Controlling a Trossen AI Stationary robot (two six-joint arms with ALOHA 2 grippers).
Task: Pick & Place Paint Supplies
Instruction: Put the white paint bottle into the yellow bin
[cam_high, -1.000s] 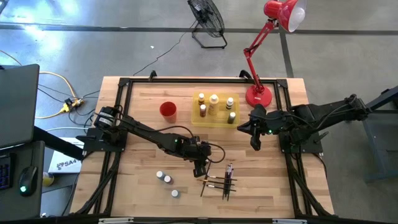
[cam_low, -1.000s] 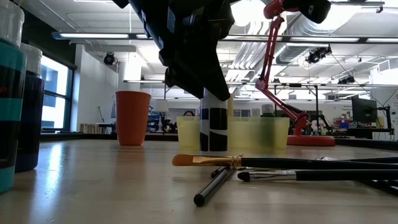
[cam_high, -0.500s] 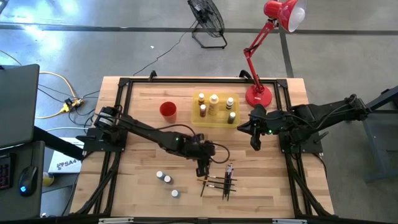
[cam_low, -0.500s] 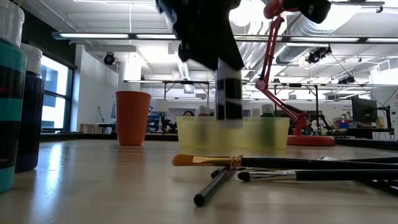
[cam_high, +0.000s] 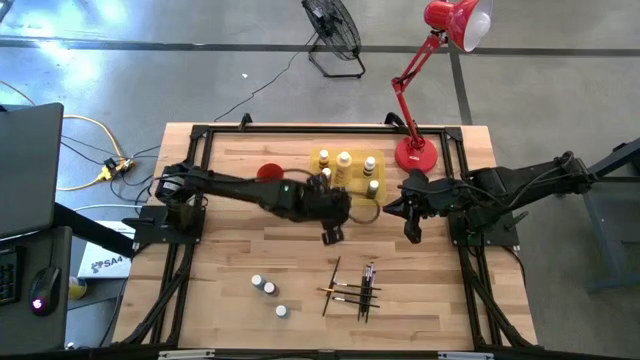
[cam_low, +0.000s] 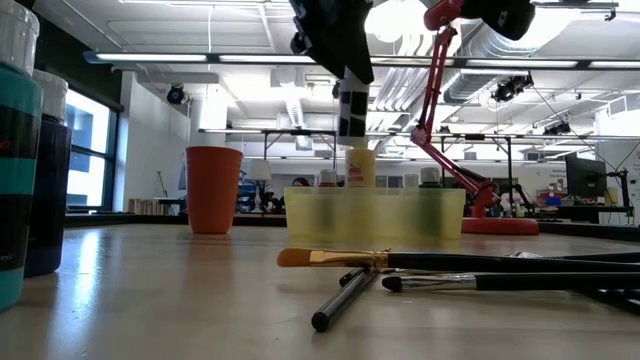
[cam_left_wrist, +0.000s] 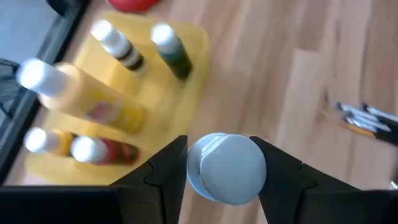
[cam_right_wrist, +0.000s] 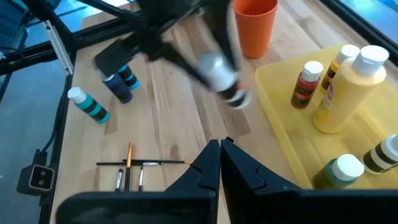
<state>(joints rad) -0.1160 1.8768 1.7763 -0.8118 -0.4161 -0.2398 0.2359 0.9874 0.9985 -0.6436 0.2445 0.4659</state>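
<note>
Wooden table (cam_high: 230, 250), round-capped bottle (cam_left_wrist: 227, 168) between fingers (cam_left_wrist: 165, 177)

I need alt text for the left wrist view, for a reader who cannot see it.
The left tool grips a white-capped bottle between its two dark fingers, above a wooden table. Beyond it, a yellow tray holds five capped bottles; thin brushes lie farther off.

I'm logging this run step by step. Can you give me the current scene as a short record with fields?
left claw: shut on a bottle, carried in the air beside the tray
right claw: shut, holding nothing, waiting right of the tray
tray: yellow, holds five bottles
loose bottles: three, on table
brushes: lying on table
cup: upright beside tray
</note>
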